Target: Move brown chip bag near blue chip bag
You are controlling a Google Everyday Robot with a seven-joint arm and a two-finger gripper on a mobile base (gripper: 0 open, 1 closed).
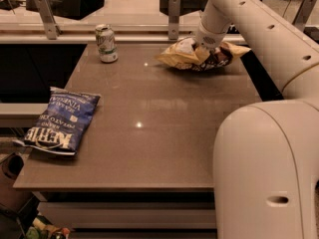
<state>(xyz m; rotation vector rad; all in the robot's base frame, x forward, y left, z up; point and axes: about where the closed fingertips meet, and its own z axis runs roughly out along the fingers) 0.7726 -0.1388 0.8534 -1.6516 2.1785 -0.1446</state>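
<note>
The blue chip bag (62, 121) lies flat at the near left edge of the table (149, 153). Farther back on the left, a can (106, 44) stands upright. At the far right lies the brown chip bag (180, 55), with the gripper (208, 48) gripping its top.

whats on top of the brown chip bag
The claw sits on the brown chip bag at the far right of the table. The bag's middle under it is covered.
</note>
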